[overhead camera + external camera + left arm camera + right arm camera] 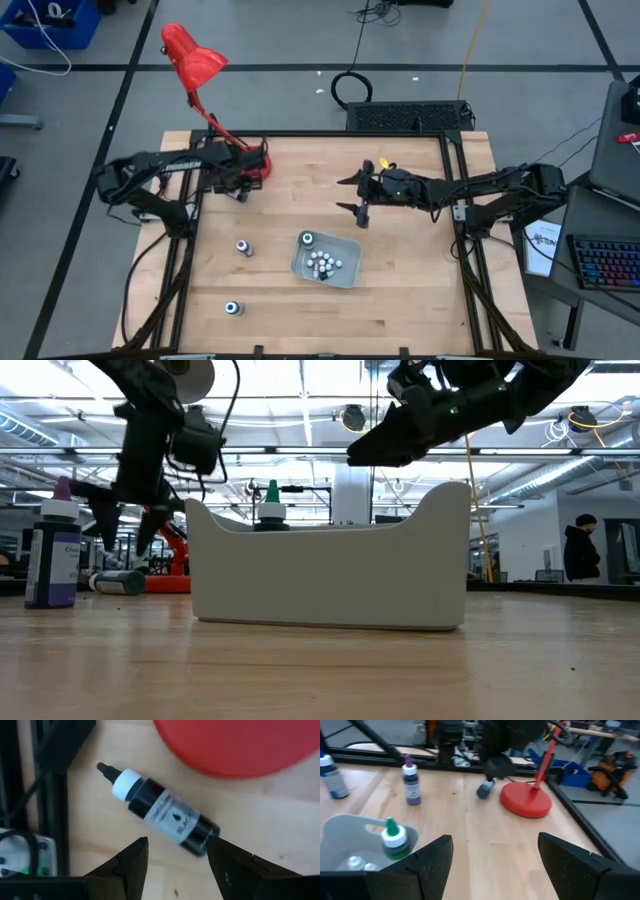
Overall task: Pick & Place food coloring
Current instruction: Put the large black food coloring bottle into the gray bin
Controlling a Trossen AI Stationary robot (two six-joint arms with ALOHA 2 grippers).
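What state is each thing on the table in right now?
black bottle: lying flat, capped, beside lamp base.
left gripper: open, over the black bottle.
right gripper: open, empty, raised.
tray: holds vials and a green-tipped bottle.
purple bottle: upright.

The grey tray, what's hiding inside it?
The grey tray holds a green-tipped bottle standing in one corner and a bunch of tiny white-topped vials. Anything under the vials is covered.

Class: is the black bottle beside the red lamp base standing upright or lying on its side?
Lying on its side: the black bottle rests flat on the wood, capped tip pointing sideways, next to the red lamp base.
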